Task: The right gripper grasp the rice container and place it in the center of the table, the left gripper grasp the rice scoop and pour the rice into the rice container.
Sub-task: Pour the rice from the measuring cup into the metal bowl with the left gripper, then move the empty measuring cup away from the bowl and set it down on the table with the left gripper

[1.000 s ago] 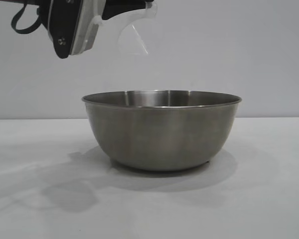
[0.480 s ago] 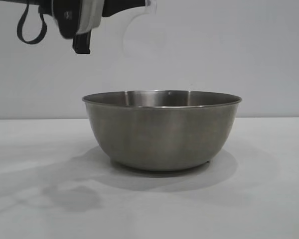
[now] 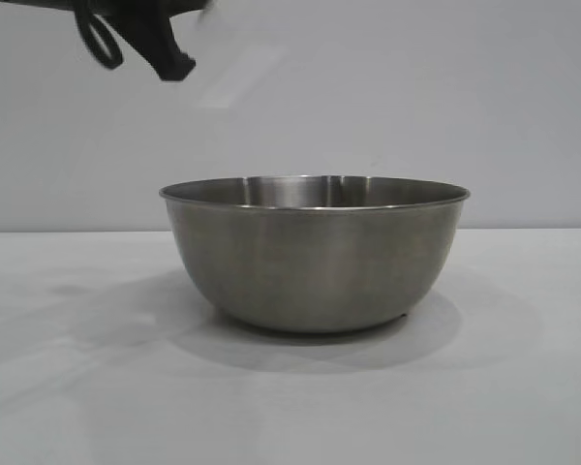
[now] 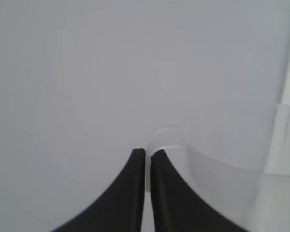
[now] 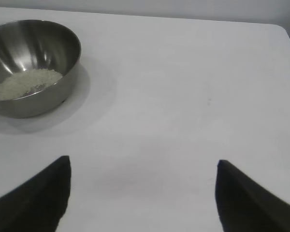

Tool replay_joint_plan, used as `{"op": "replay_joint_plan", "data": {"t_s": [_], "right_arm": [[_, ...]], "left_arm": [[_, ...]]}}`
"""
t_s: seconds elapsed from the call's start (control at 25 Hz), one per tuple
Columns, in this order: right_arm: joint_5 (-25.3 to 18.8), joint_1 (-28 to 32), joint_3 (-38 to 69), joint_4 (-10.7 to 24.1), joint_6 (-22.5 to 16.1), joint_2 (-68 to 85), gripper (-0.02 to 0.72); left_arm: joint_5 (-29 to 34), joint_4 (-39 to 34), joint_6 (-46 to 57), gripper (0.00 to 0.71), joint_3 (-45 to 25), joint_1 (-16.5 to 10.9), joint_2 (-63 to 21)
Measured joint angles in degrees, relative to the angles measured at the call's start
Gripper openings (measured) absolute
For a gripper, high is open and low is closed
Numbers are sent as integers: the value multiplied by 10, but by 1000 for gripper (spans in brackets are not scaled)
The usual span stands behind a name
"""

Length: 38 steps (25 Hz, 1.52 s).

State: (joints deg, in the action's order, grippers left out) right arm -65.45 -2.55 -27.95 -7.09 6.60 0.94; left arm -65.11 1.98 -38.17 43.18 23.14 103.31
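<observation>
The rice container (image 3: 315,252), a wide steel bowl, stands upright on the white table (image 3: 523,387). In the right wrist view the container (image 5: 53,72) holds a patch of rice (image 5: 26,83) on its floor. My left gripper (image 4: 148,153) is shut on the clear rice scoop (image 4: 222,169). In the exterior view that left arm (image 3: 145,34) is high at the top left, and the scoop (image 3: 237,68) shows only as a pale blur beside it, above the bowl's left side. My right gripper (image 5: 142,164) hangs open over bare table, well away from the bowl.
The table's far edge and rounded corner (image 5: 280,29) show in the right wrist view. A plain grey wall (image 3: 445,97) stands behind the bowl. White tabletop spreads on all sides of the container.
The left arm has swung up and to the left, carrying the scoop with it, and now sits higher in the exterior view. Its shadow on the table has faded. The bowl has not moved.
</observation>
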Motion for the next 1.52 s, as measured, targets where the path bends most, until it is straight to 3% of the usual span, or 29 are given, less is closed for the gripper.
{"op": "replay_joint_plan", "data": {"t_s": [0.24,0.4,0.56,0.72,1.0,1.24,1.52], "right_arm": [[0,0,0,0,0,0,526],[0,0,0,0,0,0,526],[0,0,0,0,0,0,526],[0,0,0,0,0,0,526],[0,0,0,0,0,0,526],[0,0,0,0,0,0,526],[0,0,0,0,0,0,526]], "left_arm": [[0,186,137,0,0,0,0],[1,247,154,0,0,0,0],[41,285,155,0,0,0,0],[91,295,155,0,-1,-2,0],[96,291,195,0,-56,-11,3],[14,244,303,0,-106,-11,67],[2,207,350,0,-124,-11,133]]}}
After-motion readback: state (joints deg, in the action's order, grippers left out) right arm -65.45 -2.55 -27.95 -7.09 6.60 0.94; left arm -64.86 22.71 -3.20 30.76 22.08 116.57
